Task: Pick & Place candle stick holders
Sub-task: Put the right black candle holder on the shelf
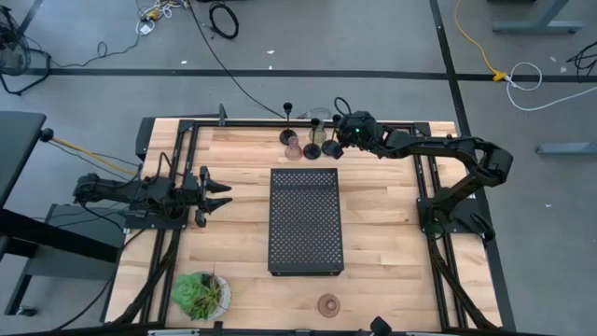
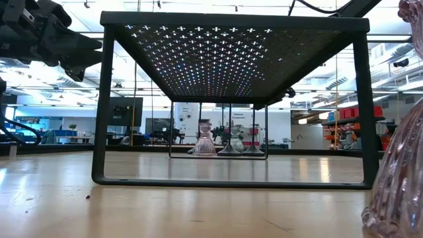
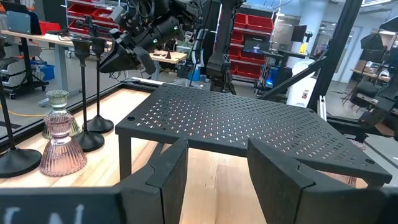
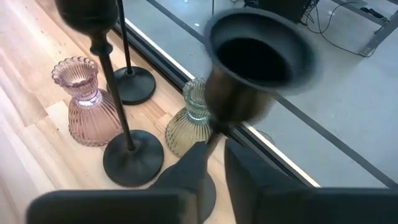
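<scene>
On the bench (image 1: 392, 243), the black perforated tray (image 1: 306, 220) stands at centre; the candle stick holders (image 1: 311, 142) cluster at the far edge beyond it. My right gripper (image 1: 347, 133) is at that cluster, well nearer than my left gripper (image 1: 216, 194), which waits open beside the tray. My right fingers (image 4: 186, 171) close around the upright stem of one black stemmed holder (image 4: 258, 68), below its cup. Its long axis is vertical, so the lift should be straight up.

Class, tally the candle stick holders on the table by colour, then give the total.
Black stemmed holders: 3
Pink glass holders: 2
Olive-green glass holder: 1
Total: 6
</scene>
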You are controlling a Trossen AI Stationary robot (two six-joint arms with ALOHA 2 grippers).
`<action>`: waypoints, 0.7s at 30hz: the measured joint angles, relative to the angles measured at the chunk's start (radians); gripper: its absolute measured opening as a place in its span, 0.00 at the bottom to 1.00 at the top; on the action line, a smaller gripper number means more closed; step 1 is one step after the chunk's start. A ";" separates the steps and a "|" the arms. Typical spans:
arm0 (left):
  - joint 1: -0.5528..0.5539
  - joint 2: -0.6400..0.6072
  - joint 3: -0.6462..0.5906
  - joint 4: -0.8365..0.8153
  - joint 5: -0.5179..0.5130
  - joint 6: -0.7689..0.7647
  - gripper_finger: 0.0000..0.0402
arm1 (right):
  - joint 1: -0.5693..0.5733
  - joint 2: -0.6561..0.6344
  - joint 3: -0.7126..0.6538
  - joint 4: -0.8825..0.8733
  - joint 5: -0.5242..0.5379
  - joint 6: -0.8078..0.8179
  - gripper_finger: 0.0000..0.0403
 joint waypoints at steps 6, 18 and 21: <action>0.000 0.000 0.000 0.000 0.000 0.000 0.42 | 0.000 0.000 0.000 -0.003 -0.020 0.001 0.35; 0.000 0.000 0.000 0.000 0.000 0.001 0.42 | 0.000 0.000 0.000 0.103 -0.019 0.013 0.60; 0.000 0.000 0.000 0.000 0.000 0.017 0.42 | 0.000 0.000 0.000 0.115 -0.017 0.015 0.61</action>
